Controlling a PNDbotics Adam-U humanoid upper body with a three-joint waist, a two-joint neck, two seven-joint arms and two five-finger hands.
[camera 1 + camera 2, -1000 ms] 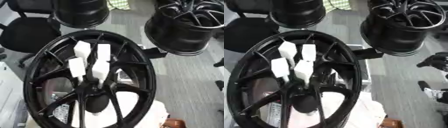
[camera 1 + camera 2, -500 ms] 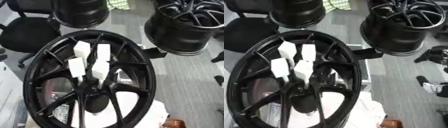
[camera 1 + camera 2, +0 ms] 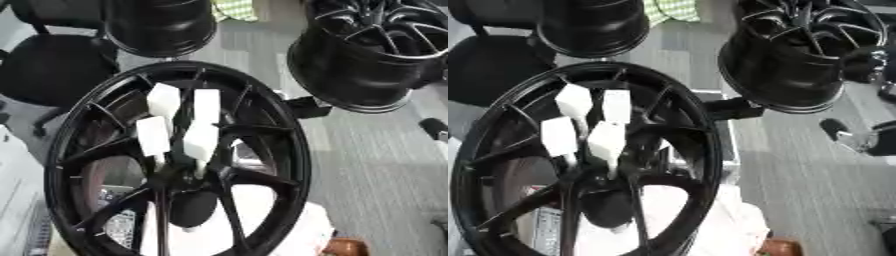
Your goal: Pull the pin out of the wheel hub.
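Right at the bottom edge there's a pale white sheet (image 3: 271,227) under the wheel and a small brown-orange thing (image 3: 347,247) in the corner, can't make out what it is.

The wheel hub (image 3: 296,150) fills most of the lower left. It's black with thin spokes, lying flat, face up. A dark rounded lump (image 3: 192,207) sits just below the center. Just above the center, between the spokes, are four white blocks (image 3: 201,140), two higher and two lower, close together. Honestly can't tell if one of those is the pin or what they belong to.

My right hand is in view at the right edge, spread open and not pinching anything.

A small black bracket-looking piece (image 3: 306,106) sits just beside the rim on the right. Further back on the grey floor (image 3: 367,160) are a black office chair (image 3: 52,70) on the left and two more black wheels, one top center (image 3: 157,25) and one top right (image 3: 367,60).
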